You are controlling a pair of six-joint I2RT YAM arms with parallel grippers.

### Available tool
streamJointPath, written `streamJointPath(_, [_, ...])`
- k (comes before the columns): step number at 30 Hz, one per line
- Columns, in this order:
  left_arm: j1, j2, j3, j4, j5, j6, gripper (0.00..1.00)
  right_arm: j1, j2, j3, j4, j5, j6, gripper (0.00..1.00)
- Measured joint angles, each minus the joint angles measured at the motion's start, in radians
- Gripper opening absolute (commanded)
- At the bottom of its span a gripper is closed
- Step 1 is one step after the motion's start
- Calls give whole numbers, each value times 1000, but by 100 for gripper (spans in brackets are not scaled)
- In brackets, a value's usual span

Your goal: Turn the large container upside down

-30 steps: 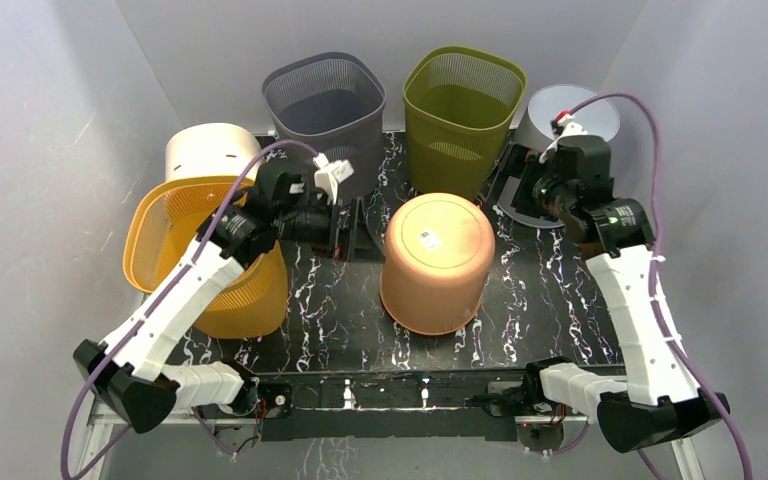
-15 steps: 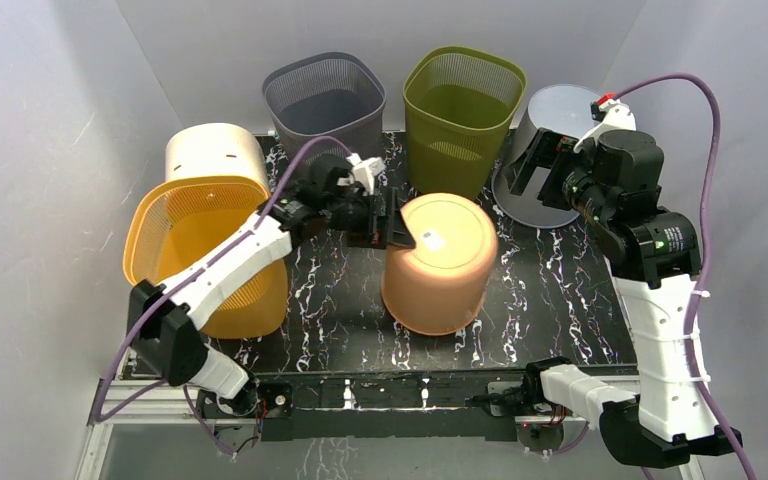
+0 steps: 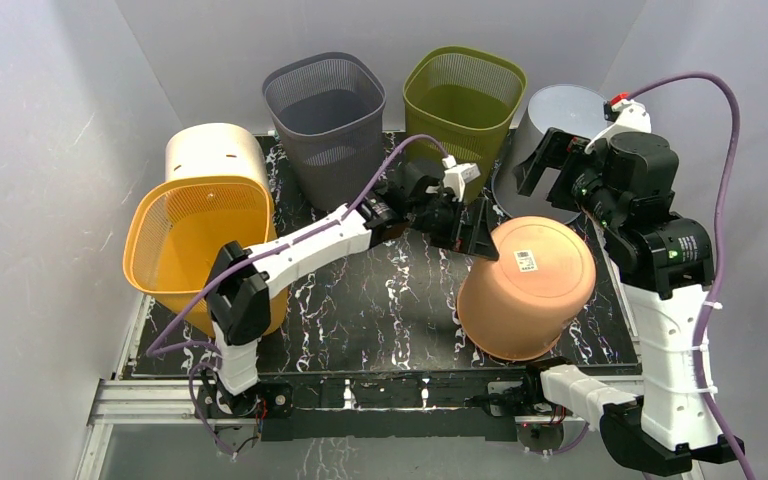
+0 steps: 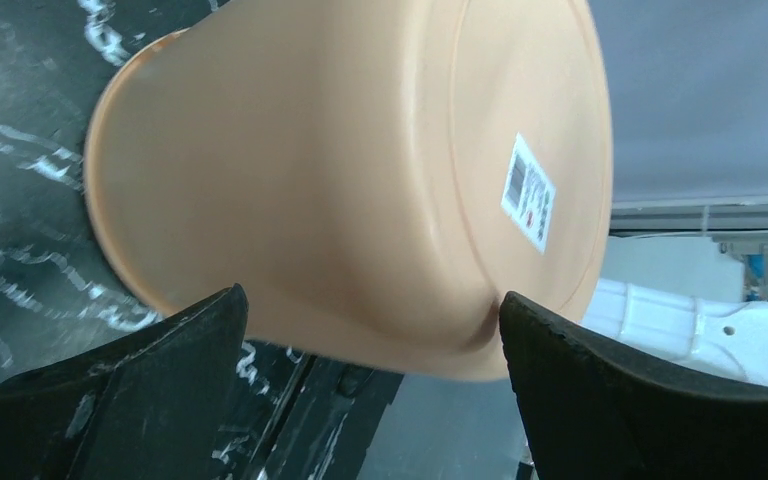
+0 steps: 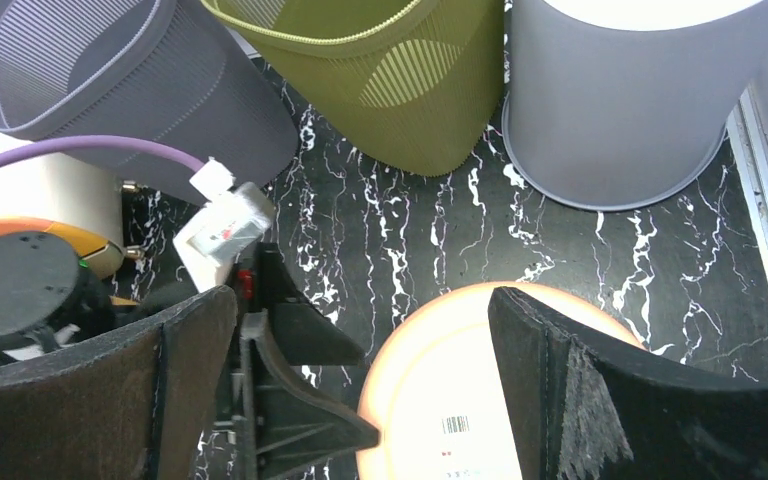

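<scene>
Standing container (image 3: 526,288): base up, barcode sticker (image 3: 526,261) unreadable
Left claw (image 3: 475,232): apart, flanking its 10 o'clock side
Right claw (image 3: 550,170): apart, 1 o'clock

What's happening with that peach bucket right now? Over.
Left gripper open, at base of peach bucket. Right gripper open, hovering above. Bucket upside down, flip finished. Grey bin close behind.

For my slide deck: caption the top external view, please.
Open left gripper at upside-down peach bucket; open right gripper near grey bin.
</scene>
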Motion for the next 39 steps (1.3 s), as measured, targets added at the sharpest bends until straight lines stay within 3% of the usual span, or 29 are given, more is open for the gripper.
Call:
streamJointPath(9, [88, -268, -131, -199, -72, 97, 98, 0, -5, -38, -3, -69, -2, 98])
streamJointPath(15, [182, -476, -212, -329, -149, 103, 98, 0, 30, -93, 16, -248, -5, 98])
streamJointPath(18, [220, -525, -189, -429, -266, 89, 99, 0, 31, -246, 36, -392, 1, 98])
streamJointPath(22, [223, -564, -119, -465, -419, 85, 98, 74, 7, -357, 82, -465, 60, 98])
streamJointPath(23, [223, -590, -110, -467, -462, 85, 98, 135, 3, -378, 103, -447, 87, 98])
streamJointPath(25, [226, -620, -101, -470, -519, 82, 99, 371, 30, -392, 135, -356, 140, 98])
streamJointPath(27, [227, -620, -101, -478, -540, 81, 98, 488, 71, -392, 147, -288, 164, 98])
streamJointPath(32, [229, -620, -101, -489, -571, 80, 98, 615, 149, -418, 139, -169, 196, 98])
streamJointPath(39, [230, -620, -101, -493, -583, 82, 98, 622, 155, -443, 15, 56, 233, 98])
